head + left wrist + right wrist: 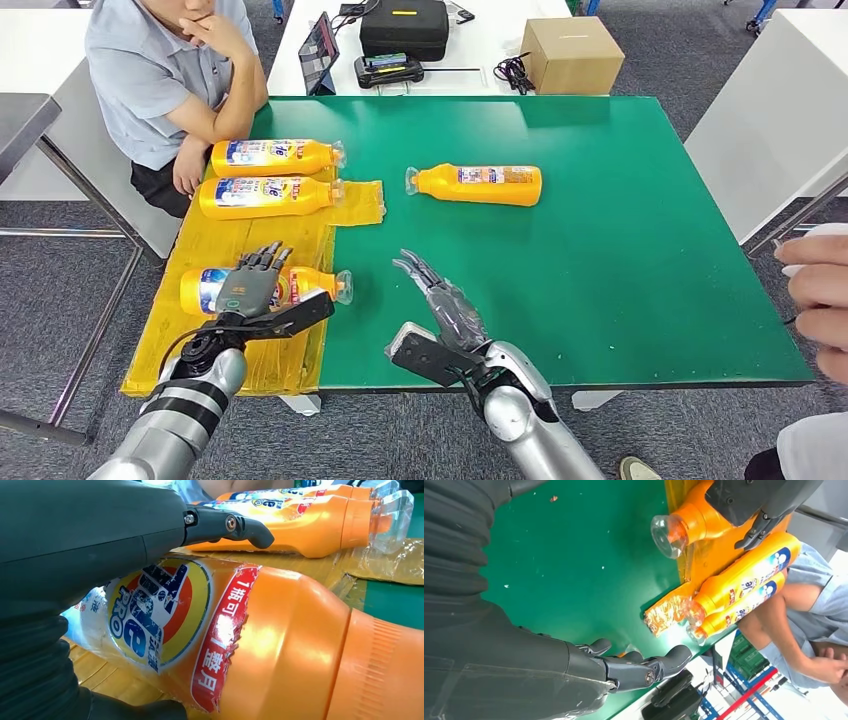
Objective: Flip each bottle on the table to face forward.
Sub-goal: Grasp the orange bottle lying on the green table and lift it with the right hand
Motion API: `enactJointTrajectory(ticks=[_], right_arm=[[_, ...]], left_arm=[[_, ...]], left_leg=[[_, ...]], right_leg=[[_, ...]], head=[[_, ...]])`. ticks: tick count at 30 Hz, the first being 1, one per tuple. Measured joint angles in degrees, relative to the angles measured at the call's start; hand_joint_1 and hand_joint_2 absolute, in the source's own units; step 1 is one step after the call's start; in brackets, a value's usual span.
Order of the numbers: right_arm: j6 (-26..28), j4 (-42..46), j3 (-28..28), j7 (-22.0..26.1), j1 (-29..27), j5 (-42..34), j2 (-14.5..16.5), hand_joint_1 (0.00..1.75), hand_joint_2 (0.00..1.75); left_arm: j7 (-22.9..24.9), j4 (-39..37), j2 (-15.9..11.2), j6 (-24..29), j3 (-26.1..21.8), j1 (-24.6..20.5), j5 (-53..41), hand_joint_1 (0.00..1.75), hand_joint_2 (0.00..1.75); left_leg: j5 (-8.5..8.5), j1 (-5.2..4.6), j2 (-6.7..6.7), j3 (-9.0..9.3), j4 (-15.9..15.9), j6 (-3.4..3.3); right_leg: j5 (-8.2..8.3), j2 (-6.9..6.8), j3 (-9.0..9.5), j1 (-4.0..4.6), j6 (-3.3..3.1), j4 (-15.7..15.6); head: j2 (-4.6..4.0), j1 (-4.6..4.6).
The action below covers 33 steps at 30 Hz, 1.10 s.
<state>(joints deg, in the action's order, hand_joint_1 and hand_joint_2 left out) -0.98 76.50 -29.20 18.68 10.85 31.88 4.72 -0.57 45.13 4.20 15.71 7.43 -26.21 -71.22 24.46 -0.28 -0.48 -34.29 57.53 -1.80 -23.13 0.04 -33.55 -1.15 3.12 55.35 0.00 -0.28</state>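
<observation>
Four orange bottles, all lying on their sides with clear caps. Nearest bottle [265, 288] under the left robot hand [250, 283], label up. Two more [276, 157] [268, 196] beyond it, side by side. Fourth [476, 185] well beyond the right robot hand [445, 305].

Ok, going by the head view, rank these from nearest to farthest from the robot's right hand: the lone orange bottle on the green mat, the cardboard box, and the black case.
From the right hand:
1. The lone orange bottle, lying on the green mat just beyond the fingers.
2. The cardboard box, on the white table behind the mat, off to the right.
3. The black case, on the same white table, set a little farther back.
</observation>
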Motion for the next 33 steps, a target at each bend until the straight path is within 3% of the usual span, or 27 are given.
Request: enactJointTrajectory(ticks=[11,25,33], right_arm=[[-0.26,-0.50,-0.02,0.37,0.32,-0.30,0.13,0.00,1.75],[0.48,-0.50,0.00,0.59,-1.34,-0.04,0.11,0.00,1.75],[0.97,-0.50,0.00,0.62,-1.94,0.11,0.11,0.00,1.75]], left_arm=[[-1.91,0.74,0.46,2.74,0.39,0.62,0.58,0.00,1.75],[-3.44,19.53,1.15,7.28,5.06,8.71,-2.00,0.00,1.75],[-3.04,25.07,1.25,7.77,7.30,11.07,-3.38,0.00,1.75]], left_leg=[[-0.01,0.00,0.01,-0.03,0.01,-0.01],[0.00,0.00,0.02,-0.15,0.00,-0.01],[0.00,0.00,0.02,-0.15,0.01,-0.01]], right_leg=[[0.00,0.00,-0.03,0.00,0.00,0.00],[0.00,0.01,-0.17,0.00,0.00,-0.01],[0.00,0.01,-0.17,0.00,0.00,-0.01]], head=[[0.00,0.01],[0.00,0.00],[0.00,0.01]])
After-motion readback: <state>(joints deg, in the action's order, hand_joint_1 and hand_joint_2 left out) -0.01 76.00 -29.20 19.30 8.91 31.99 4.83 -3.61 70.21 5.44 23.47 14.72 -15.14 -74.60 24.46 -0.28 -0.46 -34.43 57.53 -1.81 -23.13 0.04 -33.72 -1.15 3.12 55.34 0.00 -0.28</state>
